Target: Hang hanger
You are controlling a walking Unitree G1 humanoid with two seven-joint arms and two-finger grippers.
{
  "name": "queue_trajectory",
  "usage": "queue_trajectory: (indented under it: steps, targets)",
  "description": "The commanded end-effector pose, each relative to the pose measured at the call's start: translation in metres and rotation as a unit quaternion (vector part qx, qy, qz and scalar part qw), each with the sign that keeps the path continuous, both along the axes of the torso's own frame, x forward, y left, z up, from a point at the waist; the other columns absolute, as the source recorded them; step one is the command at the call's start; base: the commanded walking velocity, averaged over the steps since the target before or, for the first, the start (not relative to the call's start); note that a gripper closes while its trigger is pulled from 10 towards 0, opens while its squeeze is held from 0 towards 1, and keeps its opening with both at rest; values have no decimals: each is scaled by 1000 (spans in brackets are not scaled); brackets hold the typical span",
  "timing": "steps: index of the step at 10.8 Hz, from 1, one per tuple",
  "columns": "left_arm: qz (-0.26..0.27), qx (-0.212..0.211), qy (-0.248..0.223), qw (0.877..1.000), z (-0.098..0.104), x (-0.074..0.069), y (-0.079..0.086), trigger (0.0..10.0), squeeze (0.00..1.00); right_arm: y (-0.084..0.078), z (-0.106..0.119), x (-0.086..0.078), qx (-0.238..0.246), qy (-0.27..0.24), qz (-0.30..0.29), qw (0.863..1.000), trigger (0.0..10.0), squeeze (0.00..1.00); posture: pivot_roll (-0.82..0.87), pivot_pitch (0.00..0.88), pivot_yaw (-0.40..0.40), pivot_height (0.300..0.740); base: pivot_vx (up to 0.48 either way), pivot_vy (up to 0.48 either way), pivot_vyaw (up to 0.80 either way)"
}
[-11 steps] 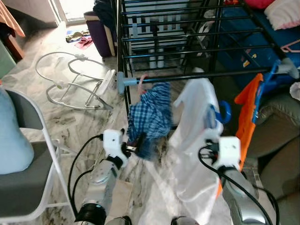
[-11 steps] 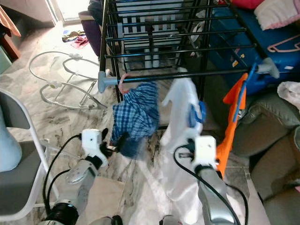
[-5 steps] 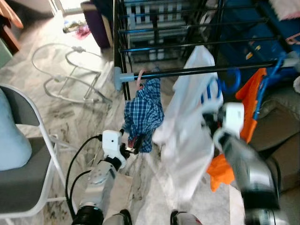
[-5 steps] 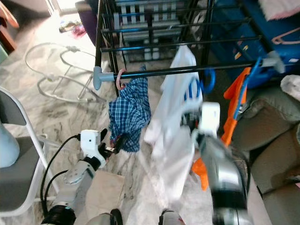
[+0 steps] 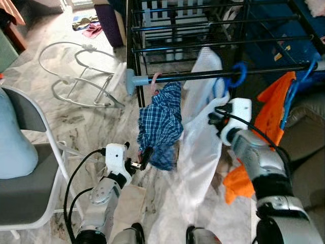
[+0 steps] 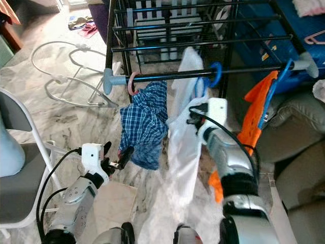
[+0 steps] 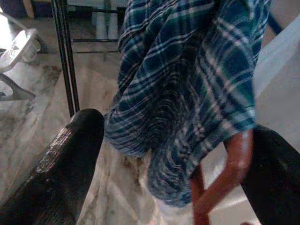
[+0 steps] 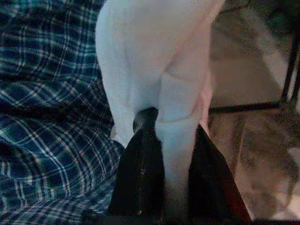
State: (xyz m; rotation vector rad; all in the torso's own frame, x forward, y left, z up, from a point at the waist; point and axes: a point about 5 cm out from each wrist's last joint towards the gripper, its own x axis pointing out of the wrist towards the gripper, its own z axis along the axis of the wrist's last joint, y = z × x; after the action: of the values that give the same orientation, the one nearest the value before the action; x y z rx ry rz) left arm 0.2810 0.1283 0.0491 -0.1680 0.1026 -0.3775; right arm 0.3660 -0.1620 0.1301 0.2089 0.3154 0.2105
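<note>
Drying rack: black bars, front rail running from the 9 o'clock end cap toward 3 o'clock.

Blue hanger: its hook sits over the front rail, roughly mid-rail. White garment hangs from it, trailing down to the floor.

Right tool: raised just below the rail, at 6 o'clock from the blue hook. In the right wrist view both black fingers are pressed onto a fold of the white garment, so the tool is clamped on the cloth with only the fabric's thickness between them.

Pink hanger: hooked on the rail near its 9 o'clock end, carrying a blue plaid shirt that hangs just beside the white garment, on its 9 o'clock side.

Left tool: low, at the bottom hem of the plaid shirt. In the left wrist view its fingers stand wide apart, with the shirt hanging beyond them; nothing gripped.

Orange garment: on another blue hanger toward the rail's 3 o'clock end.

White folding chair at 9 o'clock; white wire frame on the floor at 10 o'clock.
</note>
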Motion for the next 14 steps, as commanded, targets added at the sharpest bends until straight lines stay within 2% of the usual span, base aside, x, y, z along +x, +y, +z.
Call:
queue_trajectory:
  steps: [1, 3, 7, 8, 9, 10, 14]
  targets:
    - [2, 8, 8, 1000, -3, -4, 4, 10000, 0, 8, 5, 3, 7, -1, 17, 1000, 10000, 0, -81, 229, 58, 740, 0, 0, 0]
    - [1, 10, 11, 1000, -2, -5, 4, 10000, 0, 13, -8, 1, 2, 25, 25, 999, 10000, 0, -79, 230, 59, 740, 0, 0, 0]
    - [-4, 10, 17, 1000, -2, -5, 1, 10000, 0, 7, -29, -8, -7, 57, 20, 998, 10000, 0, -88, 224, 58, 740, 0, 0, 0]
    - [-4, 10, 17, 1000, -2, -5, 1, 10000, 0, 7, -38, -13, -30, 73, 26, 997, 10000, 0, -87, 223, 58, 740, 0, 0, 0]
    - [-5, 10, 19, 1000, -2, -5, 1, 10000, 0, 5, -43, -15, -88, 65, 34, 993, 10000, 0, -85, 223, 60, 740, 0, 0, 0]
    - [-7, 11, 20, 1000, -2, -5, 1, 10000, 0, 5, -40, -13, -124, 48, 37, 990, 10000, 0, -86, 223, 62, 740, 0, 0, 0]
    - [-10, 10, 22, 1000, -3, -4, -1, 10000, 0, 17, -35, -8, -128, 38, 50, 990, 10000, 0, -86, 223, 63, 740, 0, 0, 0]
